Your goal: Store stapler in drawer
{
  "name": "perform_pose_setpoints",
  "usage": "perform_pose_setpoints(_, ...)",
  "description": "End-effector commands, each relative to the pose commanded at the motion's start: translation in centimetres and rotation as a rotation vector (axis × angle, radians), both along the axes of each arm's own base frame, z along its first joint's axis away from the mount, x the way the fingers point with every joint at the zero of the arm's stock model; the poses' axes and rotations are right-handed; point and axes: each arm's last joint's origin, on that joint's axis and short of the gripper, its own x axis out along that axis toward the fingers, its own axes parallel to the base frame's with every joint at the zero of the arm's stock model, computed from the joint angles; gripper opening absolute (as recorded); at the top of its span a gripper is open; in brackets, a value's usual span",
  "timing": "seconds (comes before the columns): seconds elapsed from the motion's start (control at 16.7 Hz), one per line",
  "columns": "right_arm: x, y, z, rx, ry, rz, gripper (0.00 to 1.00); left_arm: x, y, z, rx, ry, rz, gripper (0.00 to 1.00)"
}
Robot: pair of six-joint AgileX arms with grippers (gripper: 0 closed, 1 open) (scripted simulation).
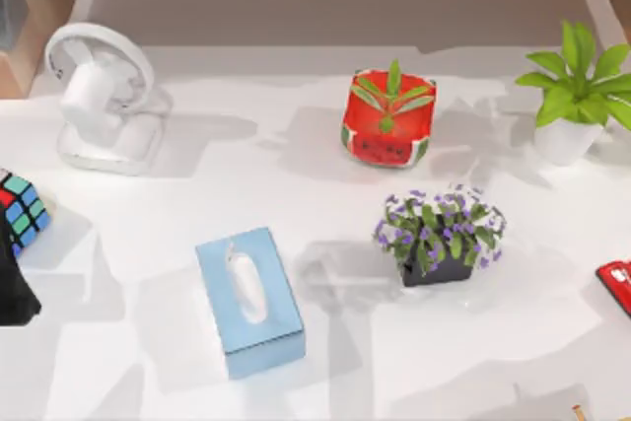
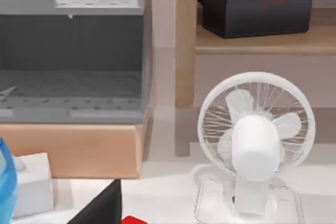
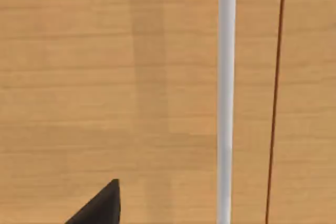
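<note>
From above, the stapler (image 1: 616,287) lies at the table's (image 1: 325,382) three o'clock edge, cut off by the frame, well apart from the blue tissue box (image 1: 247,300) near six o'clock and the watermelon pot (image 1: 387,120) toward twelve. The left wrist view faces a white fan (image 2: 255,142), a grey drawer unit (image 2: 71,51) and a black tissue box (image 2: 255,11). The right wrist view faces wood panelling (image 3: 105,77) with a white bar (image 3: 226,98). Whether either hand is wide or narrow, I cannot tell.

white fan (image 1: 104,96), blue tissue box (image 1: 248,301), watermelon pot (image 1: 387,121), purple flowers (image 1: 439,235)
</note>
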Motion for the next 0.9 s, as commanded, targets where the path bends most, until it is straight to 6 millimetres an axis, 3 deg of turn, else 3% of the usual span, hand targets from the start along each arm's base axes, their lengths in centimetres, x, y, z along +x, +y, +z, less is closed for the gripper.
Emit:
perform_pose_setpoints(0.18,0.3,-0.7,-1.3,-0.041,-0.003,-0.003,1.0,0.0,0.0,0.0,0.0,0.0,0.0,1.0)
perform_pose_setpoints(0.48,0.4,-0.5,-1.3,-0.038,0.0,0.0,1.0,0.0,0.0,0.0,0.0,0.0,0.0,1.0)
perform_pose_setpoints(0.9,2.8,-0.7,-1.3,-0.041,-0.003,-0.003,1.0,0.0,0.0,0.0,0.0,0.0,0.0,1.0)
